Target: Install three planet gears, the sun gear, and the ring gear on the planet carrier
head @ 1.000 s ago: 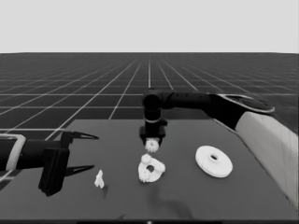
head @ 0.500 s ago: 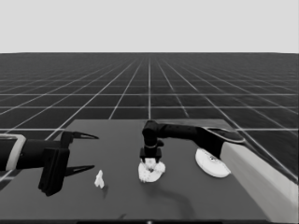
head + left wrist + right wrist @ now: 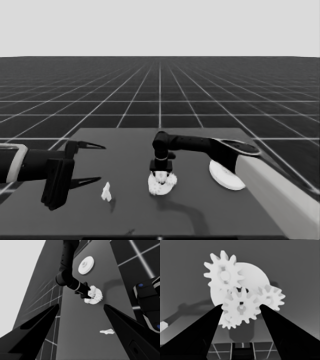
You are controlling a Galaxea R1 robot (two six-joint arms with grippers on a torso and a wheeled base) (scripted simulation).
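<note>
Your right end effector (image 3: 161, 176) pinches a gear (image 3: 241, 307) over the smaller round part (image 3: 162, 186) mid-surface, where other gears (image 3: 224, 275) sit. The larger round part (image 3: 225, 176) lies right; your left end effector (image 3: 92, 164), spread, waits near a thin white piece (image 3: 106, 192). The dark surface (image 3: 125, 150) sits on a gridded floor (image 3: 160, 95) under a pale band.

The smaller round part (image 3: 252, 277) lies flat near the middle of the desk (image 3: 125, 150), a pale disc mostly covered by toothed gears. One gear (image 3: 223, 273) sits on its far edge, another gear (image 3: 271, 297) overhangs one side, a third gear (image 3: 227, 321) peeks out low, and a centre gear (image 3: 241, 307) lies between the right end effector (image 3: 241, 307) fingers, meshing with the other gears. The larger round part (image 3: 225, 175), thick-rimmed with a raised hub, lies flat well apart, towards the desk's right end
</note>
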